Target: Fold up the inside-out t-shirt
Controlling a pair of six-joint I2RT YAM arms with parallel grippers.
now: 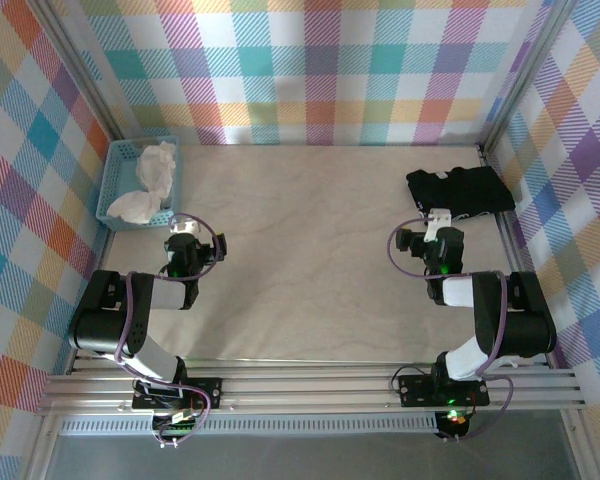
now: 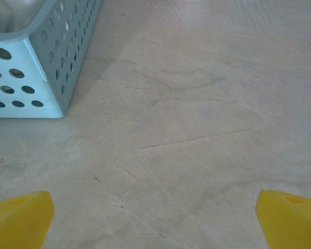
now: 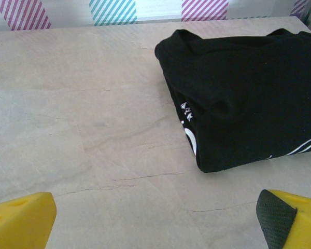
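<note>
The inside-out t-shirt [image 1: 148,183] lies crumpled, white and wrinkly, inside the blue basket [image 1: 116,170] at the far left of the table. My left gripper [image 1: 184,232] hovers just right of the basket's near corner, open, nothing between its yellow fingertips [image 2: 19,220]. The basket's perforated corner [image 2: 39,78] fills the upper left of the left wrist view. Low over bare table near the right side, my right gripper [image 1: 435,222] also stands open and empty, its yellow fingertips [image 3: 22,220] wide apart.
A folded black garment [image 1: 460,190] with small white marks lies at the far right, just beyond the right gripper, and shows close up [image 3: 243,88] in the right wrist view. Checked walls enclose the table on three sides. Bare tabletop [image 1: 310,230] spans the middle.
</note>
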